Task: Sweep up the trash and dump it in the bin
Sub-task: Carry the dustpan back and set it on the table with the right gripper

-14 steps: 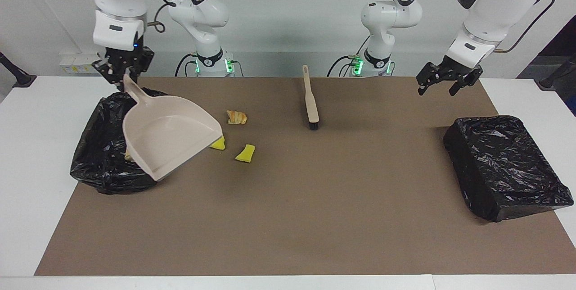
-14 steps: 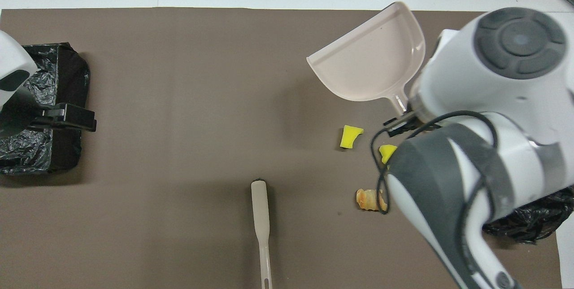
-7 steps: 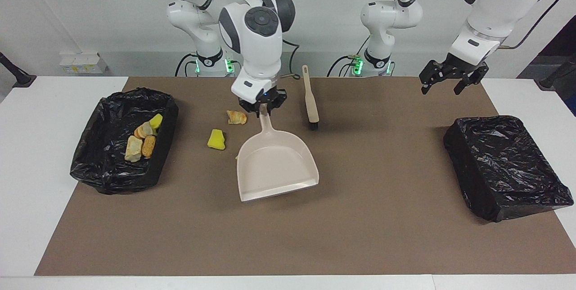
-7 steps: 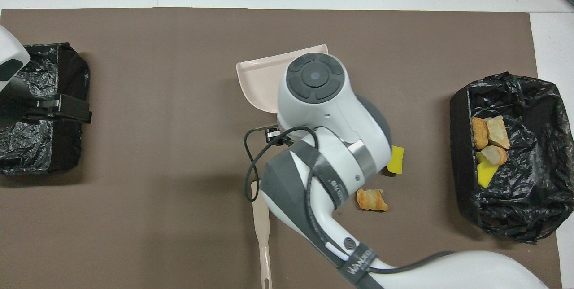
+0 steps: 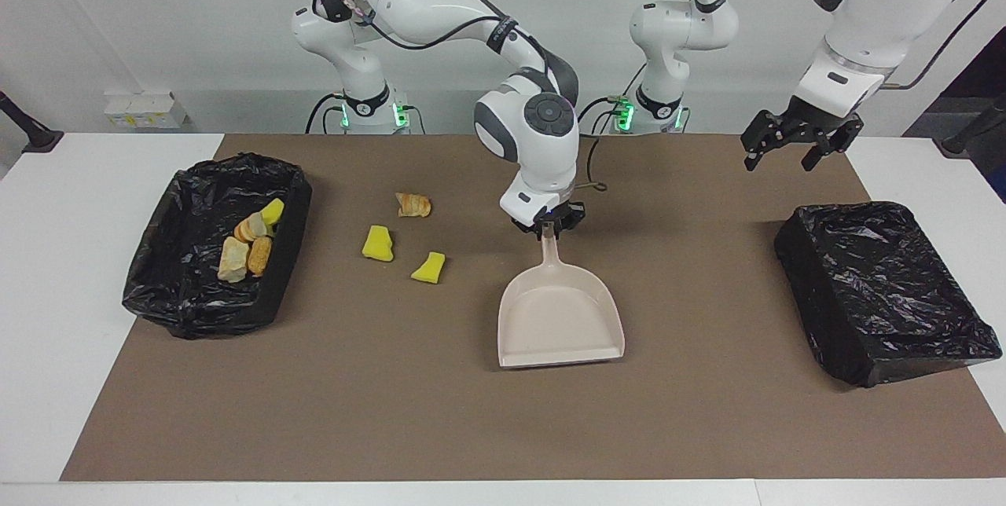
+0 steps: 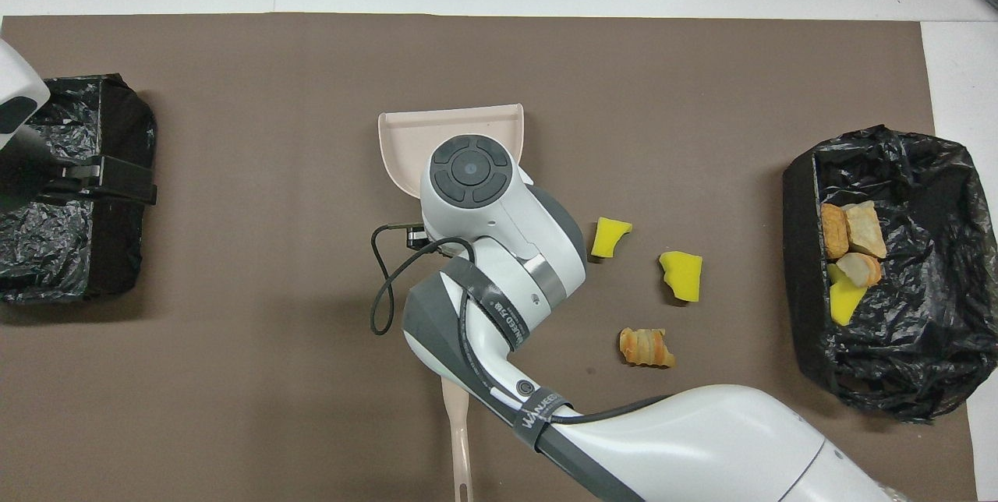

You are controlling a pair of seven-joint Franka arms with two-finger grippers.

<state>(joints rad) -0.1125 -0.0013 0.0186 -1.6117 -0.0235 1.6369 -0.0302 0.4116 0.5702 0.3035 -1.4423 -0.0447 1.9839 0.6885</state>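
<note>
Three pieces of trash lie on the brown mat: two yellow sponge chunks (image 5: 378,243) (image 5: 429,267) and a bread-like lump (image 5: 413,205) nearer to the robots. Several more scraps (image 5: 247,247) sit in the black-lined bin (image 5: 181,309) at the right arm's end. My right gripper (image 5: 548,225) is shut on the handle of the beige dustpan (image 5: 559,321). The pan is empty, low at mid-table, its lip pointing away from the robots. In the overhead view the wrist hides that grip. My left gripper (image 5: 778,162) hangs open and holds nothing, up in the air at the left arm's end.
A second black-bagged bin (image 5: 880,286) stands at the left arm's end. The beige brush (image 6: 460,440) lies near the robots' edge; the right arm covers most of it. The mat (image 5: 393,412) ends short of the white table's rim.
The right arm carried the dustpan away from over the bin to mid-table and lowered it. Scraps now show in the bin. The left gripper shifted only slightly.
</note>
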